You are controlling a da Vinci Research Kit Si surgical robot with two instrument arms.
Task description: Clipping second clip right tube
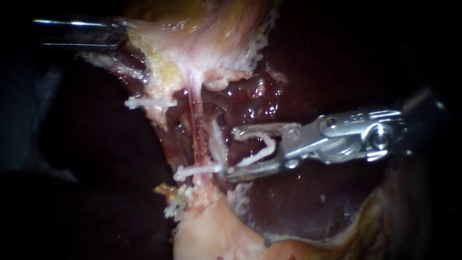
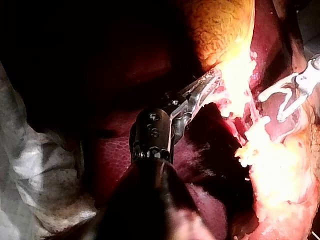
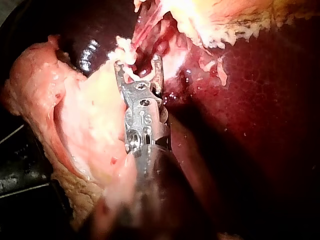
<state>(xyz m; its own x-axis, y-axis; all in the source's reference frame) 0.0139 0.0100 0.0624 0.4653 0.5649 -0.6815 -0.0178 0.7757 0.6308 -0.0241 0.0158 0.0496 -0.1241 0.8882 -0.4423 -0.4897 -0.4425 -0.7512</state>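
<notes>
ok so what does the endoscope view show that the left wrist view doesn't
Endoscope only: a closed clip across the thin red tube, and a higher clip to its left. Left wrist only: pale cloth beside the left instrument's shaft. Both: the left instrument gripping pale tissue, the right instrument holding an open white clip, and dark liver.

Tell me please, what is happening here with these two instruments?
The left instrument grips the pale tissue and holds it stretched. The right instrument carries an open white clip between its jaws, which stand wide apart and touch it from both sides. Its tip is right beside the thin red tube. Other clips already sit there; the nearest placed clip lies next to the lower jaw's tip. The new clip is not yet closed on anything.
</notes>
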